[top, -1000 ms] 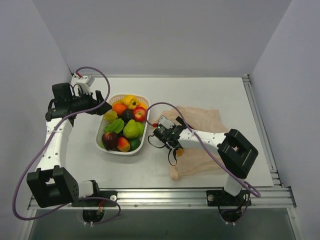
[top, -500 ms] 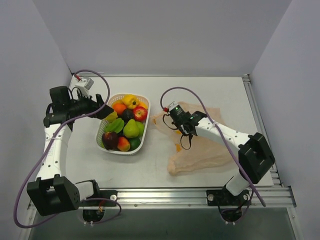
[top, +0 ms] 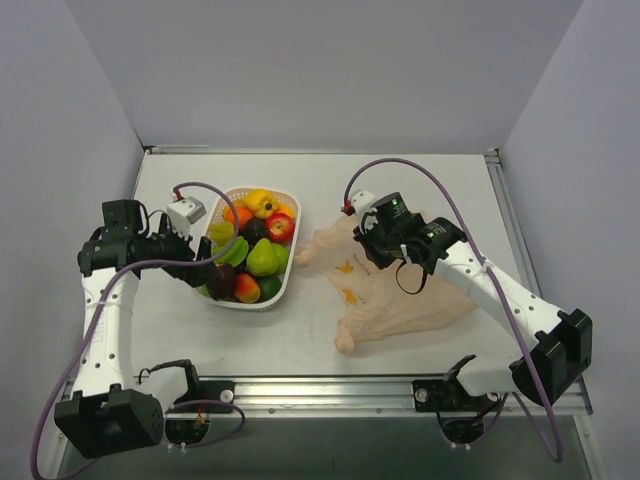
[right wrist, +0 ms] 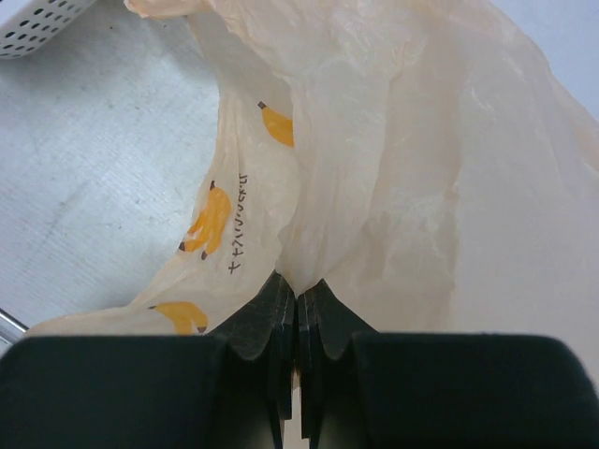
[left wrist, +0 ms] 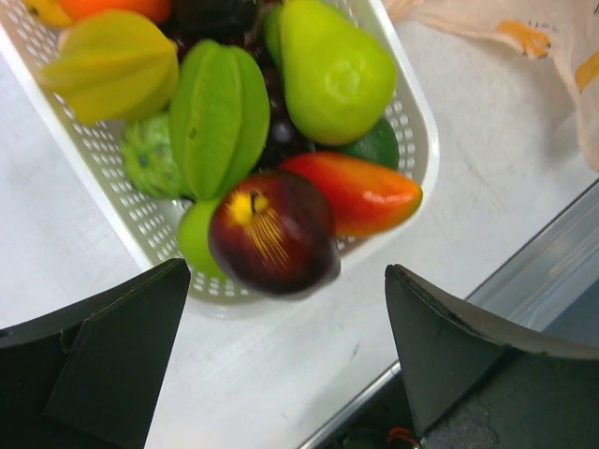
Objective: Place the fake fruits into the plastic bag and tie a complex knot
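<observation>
The fake fruits (top: 250, 252) lie heaped in a white lattice basket (top: 287, 281) left of centre. The left wrist view shows a dark red fruit (left wrist: 271, 229), a green pear (left wrist: 337, 70), a green star fruit (left wrist: 217, 112) and a red-yellow mango (left wrist: 360, 192). My left gripper (top: 207, 277) hovers over the basket's near left corner, open wide (left wrist: 285, 304) and empty, with the dark red fruit just beyond its fingertips. The plastic bag (top: 400, 300), pale orange with banana prints (right wrist: 211, 220), lies to the right. My right gripper (top: 372, 248) is shut on a bunched fold of it (right wrist: 298, 285) and holds that fold up.
The metal rail along the table's near edge (top: 350, 385) runs close below the basket and appears in the left wrist view (left wrist: 533, 271). Purple cables loop over both arms. Walls close the table in on the left, back and right.
My left arm swung from the basket's far left side to its near left corner. My right gripper closed on the bag and drew it almost straight up.
</observation>
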### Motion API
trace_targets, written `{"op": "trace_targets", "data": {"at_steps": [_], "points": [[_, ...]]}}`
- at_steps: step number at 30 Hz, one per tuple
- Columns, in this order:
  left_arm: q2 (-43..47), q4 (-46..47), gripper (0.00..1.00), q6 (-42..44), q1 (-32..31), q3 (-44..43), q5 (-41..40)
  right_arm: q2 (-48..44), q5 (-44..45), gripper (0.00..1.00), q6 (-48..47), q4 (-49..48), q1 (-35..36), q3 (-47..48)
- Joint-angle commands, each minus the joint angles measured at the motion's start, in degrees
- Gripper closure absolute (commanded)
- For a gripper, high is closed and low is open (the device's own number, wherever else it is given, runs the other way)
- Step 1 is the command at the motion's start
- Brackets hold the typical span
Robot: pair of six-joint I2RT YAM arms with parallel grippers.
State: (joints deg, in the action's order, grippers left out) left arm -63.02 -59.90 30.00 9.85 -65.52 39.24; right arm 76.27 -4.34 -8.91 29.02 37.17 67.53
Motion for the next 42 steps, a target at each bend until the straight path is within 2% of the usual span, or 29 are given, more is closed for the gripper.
{"op": "trace_targets", "data": {"at_steps": [1, 4, 9, 21, 30, 35, 39, 42], "points": [[4.7, -8.3, 0.03, 6.4, 0.2, 1.4, -3.0, -1.2, -4.1, 1.00, 0.5, 1.9, 0.0, 1.0], [4.4, -7.5, 0.02, 4.9, 0.2, 1.4, -6.0, -0.2, -3.7, 1.00, 1.7, 1.8, -0.2, 2.0], [-2.2, -6.5, 0.03, 0.1, 0.1, 1.2, -10.0, 0.9, -3.8, 1.00, 2.8, 1.4, -0.2, 3.5], [-11.7, -6.5, 0.03, -4.7, -0.7, -0.6, -1.8, 2.3, -0.8, 1.00, 2.1, -1.4, -0.3, 1.8], [-16.6, -6.4, 0.16, -4.2, -2.1, -0.2, 1.2, 3.7, 5.7, 1.00, 2.8, -1.9, -0.9, 2.6], [-16.7, -6.4, 0.36, -4.7, -1.9, -0.6, 1.6, 2.7, 7.6, 1.00, 3.8, -1.9, -2.0, 2.6], [-15.1, -6.4, 0.44, -5.6, -1.5, -1.8, 3.2, 1.8, 6.7, 1.00, 4.8, -1.9, -3.0, 3.0], [-13.4, -6.3, 0.47, -5.9, -1.2, -3.3, 3.8, 1.4, 5.3, 1.00, 5.6, -1.5, -3.6, 3.7]]}}
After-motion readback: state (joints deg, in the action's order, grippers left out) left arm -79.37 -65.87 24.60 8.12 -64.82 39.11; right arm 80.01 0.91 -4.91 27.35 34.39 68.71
